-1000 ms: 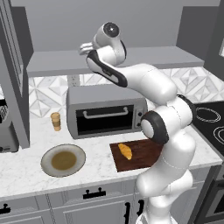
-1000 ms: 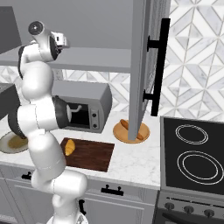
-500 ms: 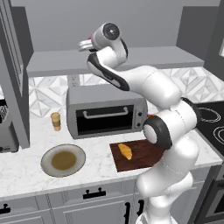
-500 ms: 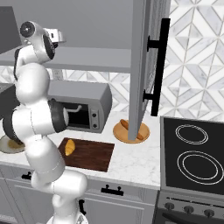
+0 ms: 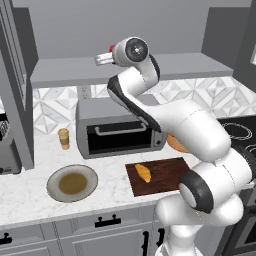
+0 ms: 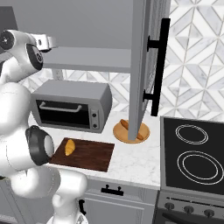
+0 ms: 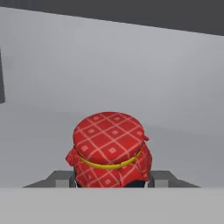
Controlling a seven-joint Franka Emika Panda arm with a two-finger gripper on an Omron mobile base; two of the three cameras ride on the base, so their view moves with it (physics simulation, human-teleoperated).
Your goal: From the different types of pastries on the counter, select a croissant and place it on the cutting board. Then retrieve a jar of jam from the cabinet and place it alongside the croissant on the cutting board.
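Grey cabinet (image 5: pixel 200 62) above the marble counter (image 5: pixel 30 195), arm reaching up onto its shelf. Dark cutting board (image 6: pixel 87 155) near the toaster oven (image 6: pixel 70 107), carrying the croissant (image 5: pixel 143 173) at its left end. Gripper (image 7: pixel 113 181) closed around the jar of jam (image 7: pixel 109 148) (red checked cloth top, yellow band).

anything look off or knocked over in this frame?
Nothing stands out. The croissant lies flat on the cutting board, the jar of jam is held upright in the gripper, and no spill shows on the counter.
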